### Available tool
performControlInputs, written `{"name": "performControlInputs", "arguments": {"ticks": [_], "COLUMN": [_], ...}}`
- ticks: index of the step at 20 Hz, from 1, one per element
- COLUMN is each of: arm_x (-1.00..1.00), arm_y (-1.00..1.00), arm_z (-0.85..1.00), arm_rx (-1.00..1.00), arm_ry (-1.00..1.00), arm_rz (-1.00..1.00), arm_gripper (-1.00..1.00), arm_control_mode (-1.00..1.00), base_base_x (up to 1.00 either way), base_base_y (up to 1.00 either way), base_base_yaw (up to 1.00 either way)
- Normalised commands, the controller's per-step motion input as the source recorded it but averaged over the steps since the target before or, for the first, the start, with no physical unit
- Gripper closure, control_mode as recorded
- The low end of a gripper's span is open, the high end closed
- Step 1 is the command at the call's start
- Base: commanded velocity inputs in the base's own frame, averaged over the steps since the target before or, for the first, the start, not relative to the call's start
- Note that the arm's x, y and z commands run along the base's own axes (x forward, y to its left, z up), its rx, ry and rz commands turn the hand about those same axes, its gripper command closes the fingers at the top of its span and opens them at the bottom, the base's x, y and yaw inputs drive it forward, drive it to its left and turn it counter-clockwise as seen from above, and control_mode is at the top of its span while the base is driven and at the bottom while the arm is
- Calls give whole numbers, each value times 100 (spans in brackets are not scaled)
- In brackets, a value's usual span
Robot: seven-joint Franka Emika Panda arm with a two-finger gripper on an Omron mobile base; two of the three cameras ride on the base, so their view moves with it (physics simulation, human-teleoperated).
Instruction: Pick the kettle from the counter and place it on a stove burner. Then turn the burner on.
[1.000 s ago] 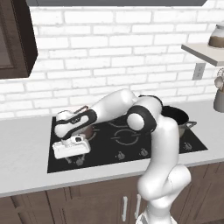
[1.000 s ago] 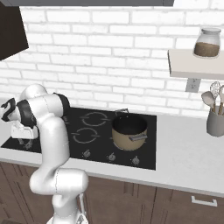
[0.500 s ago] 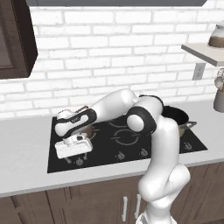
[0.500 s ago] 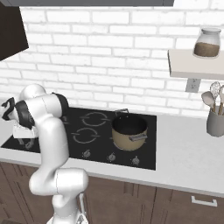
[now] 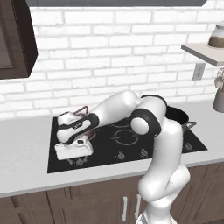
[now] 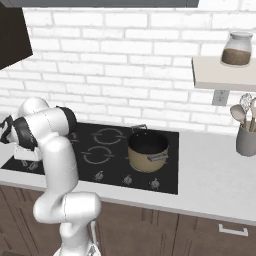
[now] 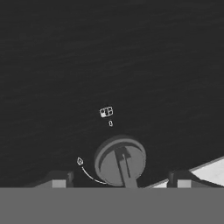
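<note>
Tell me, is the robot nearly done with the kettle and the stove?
Done, it seems: the kettle sits on the black cooktop, mostly hidden behind the arm. In hand: the gripper has its jaws open on either side of a round knob, not gripping it. Left: turning that knob; no burner looks lit.

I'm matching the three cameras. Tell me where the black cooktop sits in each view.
Left base view: cooktop across the centre.
Right base view: lower left to centre, bearing the pot.
Hand view: black surface across the upper picture.
Shared landmark: knobs along its front edge.
</note>
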Motion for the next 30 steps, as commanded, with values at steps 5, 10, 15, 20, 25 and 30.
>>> {"name": "performControlInputs", "arguments": {"ticks": [5,10,15,20,25,30], "arm_x": [-16,-1,0,0,0,0], "arm_y": [-1,-29,-52,-67,-64,-53], "arm_z": [-91,-76,-46,-35,-40,-57], "arm_rx": [-3,-1,0,1,0,0], "arm_ry": [-32,-27,-11,-3,-2,-7], "arm_rz": [0,0,0,0,0,1], "arm_gripper": [-100,-100,-100,-100,-100,100], "arm_control_mode": [-100,-100,-100,-100,-100,-100], "base_base_x": [0,0,0,0,0,0], "base_base_y": [0,0,0,0,0,0], "base_base_yaw": [0,0,0,0,0,0]}}
